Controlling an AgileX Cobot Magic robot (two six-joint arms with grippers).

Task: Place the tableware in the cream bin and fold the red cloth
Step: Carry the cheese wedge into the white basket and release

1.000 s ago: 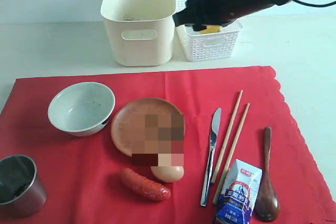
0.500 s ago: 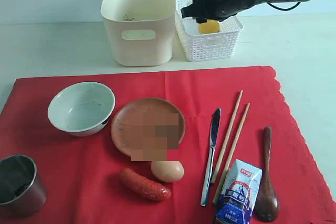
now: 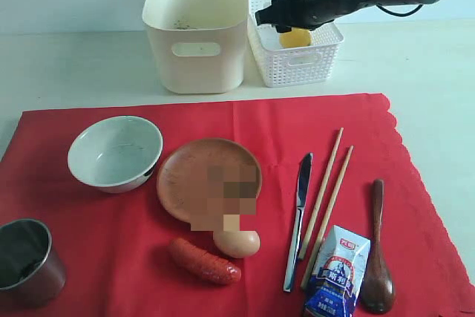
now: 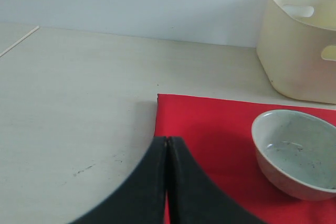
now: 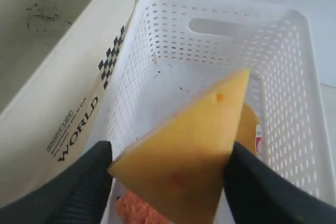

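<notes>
The red cloth (image 3: 260, 120) lies flat and carries the pale bowl (image 3: 115, 152), brown plate (image 3: 200, 176), steel cup (image 3: 26, 261), knife (image 3: 298, 217), chopsticks (image 3: 326, 191) and wooden spoon (image 3: 377, 250). The cream bin (image 3: 195, 31) stands behind the cloth. My right gripper (image 5: 170, 169) hangs over the white lattice basket (image 3: 297, 64), shut on a yellow cheese wedge (image 5: 189, 150). My left gripper (image 4: 167, 140) is shut with nothing in it. It hovers at the cloth's (image 4: 210, 129) corner, near the bowl (image 4: 296, 153), and does not show in the exterior view.
A sausage (image 3: 204, 260), an egg (image 3: 237, 243) and a blue-white packet (image 3: 335, 272) lie on the cloth's near part. Something orange (image 5: 134, 208) lies in the basket under the cheese. Bare pale table surrounds the cloth.
My right arm has drawn back and down over the white basket, still gripping the cheese wedge. In the last half second it has barely moved.
</notes>
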